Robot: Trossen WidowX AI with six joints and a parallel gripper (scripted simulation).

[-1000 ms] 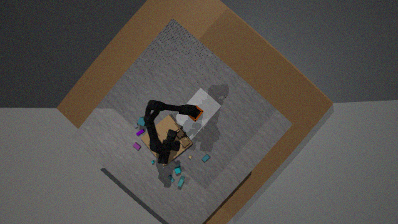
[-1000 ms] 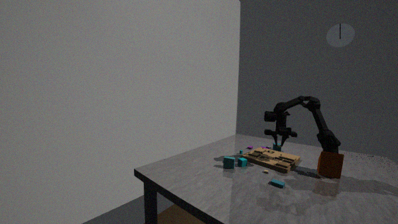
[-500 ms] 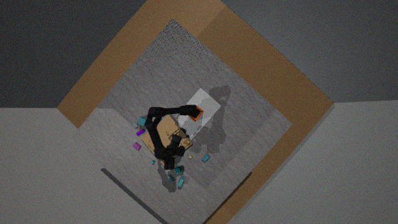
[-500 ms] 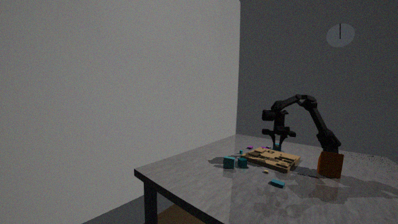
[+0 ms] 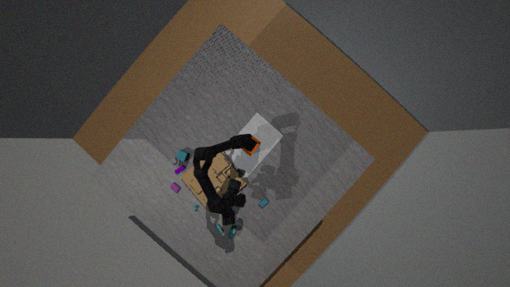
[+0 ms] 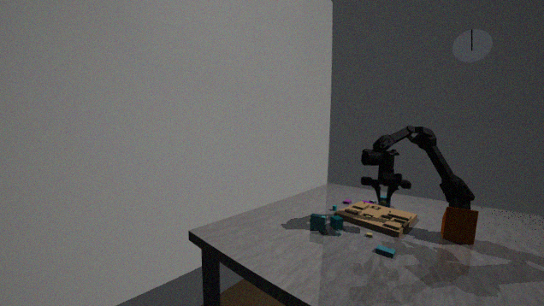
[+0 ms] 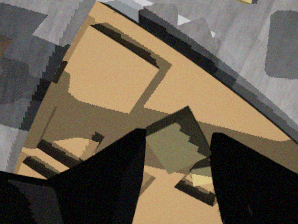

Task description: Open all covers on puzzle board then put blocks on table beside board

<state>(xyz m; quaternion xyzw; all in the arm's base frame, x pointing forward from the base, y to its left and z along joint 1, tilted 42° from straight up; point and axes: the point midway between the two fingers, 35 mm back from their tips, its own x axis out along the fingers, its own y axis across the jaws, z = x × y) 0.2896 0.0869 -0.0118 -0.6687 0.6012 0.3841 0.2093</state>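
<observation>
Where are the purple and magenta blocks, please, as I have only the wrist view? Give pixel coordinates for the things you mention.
Observer: The purple block (image 5: pixel 180 170) (image 6: pixel 368 202) and the magenta block (image 5: pixel 175 187) (image 6: pixel 347 202) both lie on the table, off the board (image 5: pixel 194 181) (image 6: pixel 363 220) (image 7: pixel 115 65).
Operator: Thank you; what does the arm stand on?
Observer: Its foot is at an orange box (image 5: pixel 251 151) (image 6: pixel 459 226), which stands beside the board, apart from it.
</observation>
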